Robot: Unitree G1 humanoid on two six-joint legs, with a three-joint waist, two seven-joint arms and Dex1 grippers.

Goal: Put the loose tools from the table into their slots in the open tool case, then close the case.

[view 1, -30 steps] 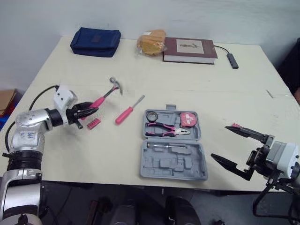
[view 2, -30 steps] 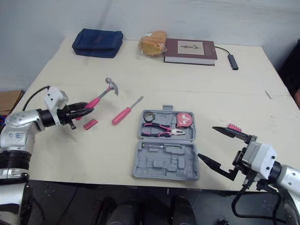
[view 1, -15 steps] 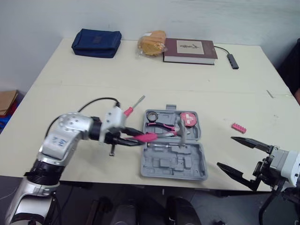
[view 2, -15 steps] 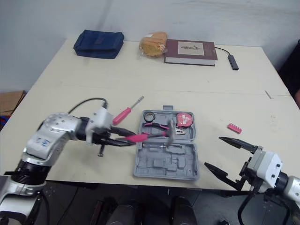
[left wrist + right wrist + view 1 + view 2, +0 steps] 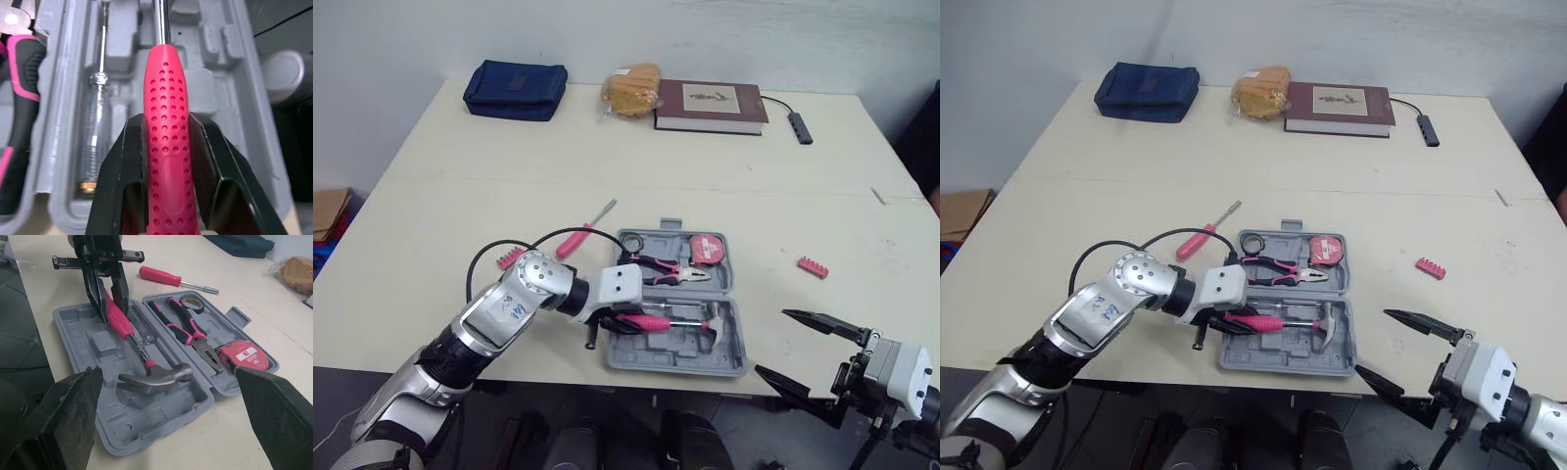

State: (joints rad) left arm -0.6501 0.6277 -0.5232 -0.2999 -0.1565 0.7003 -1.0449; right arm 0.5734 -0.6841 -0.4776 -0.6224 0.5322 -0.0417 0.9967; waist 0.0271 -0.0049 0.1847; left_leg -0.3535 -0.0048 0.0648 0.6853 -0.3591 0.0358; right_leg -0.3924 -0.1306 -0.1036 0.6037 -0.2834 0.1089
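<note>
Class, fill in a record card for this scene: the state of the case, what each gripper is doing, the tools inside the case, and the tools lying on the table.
Case: tool case open, both halves flat on the table
Left arm: left gripper shut on the hammer handle, head in the case's near half
Right arm: right gripper open, empty, right of the case
In the case: pliers, tape measure, tape roll
Loose on table: red screwdriver; one pink bit holder left of the case, another right of it
</note>
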